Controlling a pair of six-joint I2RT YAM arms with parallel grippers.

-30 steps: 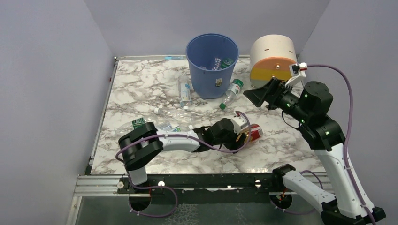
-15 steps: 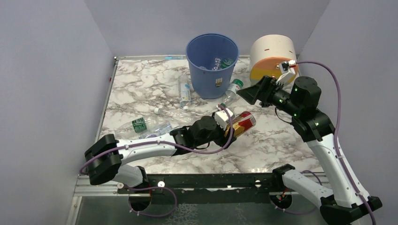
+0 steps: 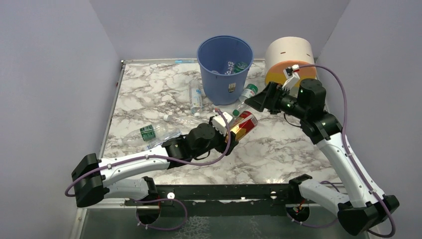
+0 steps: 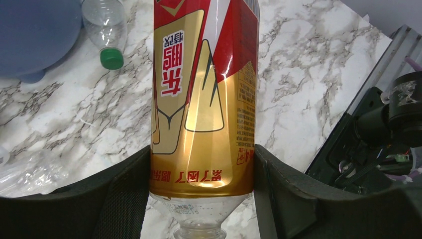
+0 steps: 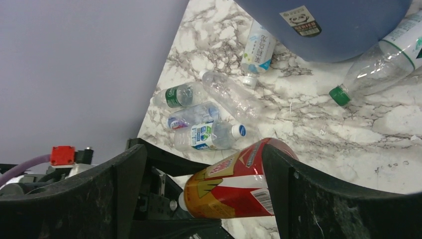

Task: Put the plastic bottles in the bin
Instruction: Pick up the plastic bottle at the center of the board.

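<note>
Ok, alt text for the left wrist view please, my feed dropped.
The left gripper clamps a red-and-gold labelled bottle, neck toward the camera, over the marble table. A green-capped clear bottle lies beside the blue bin at upper left.

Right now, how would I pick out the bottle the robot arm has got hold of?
Find the tall blue bin at the back of the marble table. Just in front of it, the left gripper clamps one bottle. It alone wears a shiny red and gold label; the other bottles lie loose on the marble, mostly clear.
</note>
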